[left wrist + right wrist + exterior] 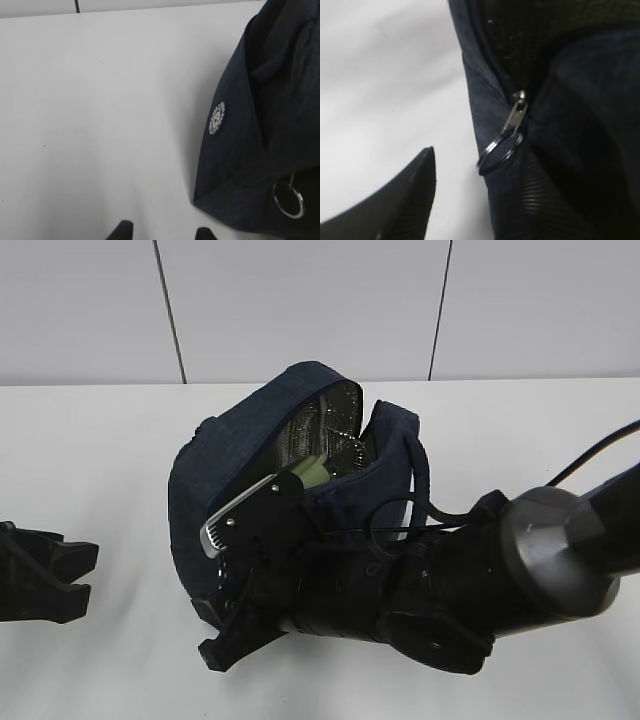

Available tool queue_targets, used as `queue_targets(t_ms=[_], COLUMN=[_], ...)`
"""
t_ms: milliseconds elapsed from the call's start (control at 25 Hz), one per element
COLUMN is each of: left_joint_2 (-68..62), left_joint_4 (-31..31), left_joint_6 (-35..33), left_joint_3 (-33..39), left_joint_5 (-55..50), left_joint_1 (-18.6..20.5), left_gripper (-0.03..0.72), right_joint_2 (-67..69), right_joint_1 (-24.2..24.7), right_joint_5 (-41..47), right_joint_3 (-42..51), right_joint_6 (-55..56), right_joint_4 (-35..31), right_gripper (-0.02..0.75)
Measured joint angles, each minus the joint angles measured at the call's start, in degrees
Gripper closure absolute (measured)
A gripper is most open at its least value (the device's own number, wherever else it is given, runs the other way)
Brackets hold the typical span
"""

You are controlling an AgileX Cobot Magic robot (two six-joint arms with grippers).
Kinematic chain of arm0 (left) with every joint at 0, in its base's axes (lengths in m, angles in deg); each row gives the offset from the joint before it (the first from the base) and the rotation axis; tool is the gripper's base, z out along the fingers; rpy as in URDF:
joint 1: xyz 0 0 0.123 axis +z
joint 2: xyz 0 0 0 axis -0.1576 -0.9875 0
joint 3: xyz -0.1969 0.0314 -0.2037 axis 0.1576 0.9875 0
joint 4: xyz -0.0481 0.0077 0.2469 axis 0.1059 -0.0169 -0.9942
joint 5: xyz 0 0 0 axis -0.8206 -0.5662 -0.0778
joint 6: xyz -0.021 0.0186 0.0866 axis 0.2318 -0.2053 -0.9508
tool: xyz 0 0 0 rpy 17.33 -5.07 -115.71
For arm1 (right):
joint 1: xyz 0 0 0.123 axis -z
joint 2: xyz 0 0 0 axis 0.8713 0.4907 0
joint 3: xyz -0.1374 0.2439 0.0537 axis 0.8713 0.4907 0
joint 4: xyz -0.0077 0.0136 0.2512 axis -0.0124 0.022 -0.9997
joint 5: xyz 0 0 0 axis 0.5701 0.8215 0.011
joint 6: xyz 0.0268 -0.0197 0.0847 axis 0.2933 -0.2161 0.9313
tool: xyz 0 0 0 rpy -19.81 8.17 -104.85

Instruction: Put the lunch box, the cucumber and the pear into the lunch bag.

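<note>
The large dark navy fabric lunch bag (230, 490) lies on the white counter (90, 450), mouth gaping on silver foil lining; a pale sage-green lunch box lid (313, 471) shows inside. Cucumber and pear are unseen, perhaps packed. The right end effector (470, 200) hangs by the silver ring pull (498, 152), grip unclear; the left end effector (162, 232) stands part-open, empty

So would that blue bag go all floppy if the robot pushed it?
Probably floppy: the lunch bag is soft navy fabric, and its open mouth already sags and folds. It may tip or slide rather than stay put, since it stands bulging on the smooth white table. The zipper ring hangs loose and would likely swing.
</note>
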Motion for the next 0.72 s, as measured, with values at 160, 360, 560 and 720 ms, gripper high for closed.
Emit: queue_targets(t_ms=[160,360,560,720], left_joint_2=[0.0,0.0,0.0,0.0], left_joint_4=[0.0,0.1,0.2,0.3], left_joint_6=[0.0,0.0,0.0,0.0], left_joint_3=[0.0,0.0,0.0,0.0], left_joint_5=[0.0,0.0,0.0,0.0], left_joint_1=[0.0,0.0,0.0,0.0], left_gripper=[0.449,0.449,0.449,0.449], right_joint_2=[1.0,1.0,1.1,0.8], right_joint_1=[0.0,0.0,0.0,0.0], right_joint_5=[-1.0,-1.7,-0.8,0.5], right_joint_3=[0.0,0.0,0.0,0.0], right_joint_6=[0.0,0.0,-2.1,-4.3], right_joint_4=[-0.4,-1.1,-1.2,-1.3], right_gripper=[0.309,0.356,0.413,0.420])
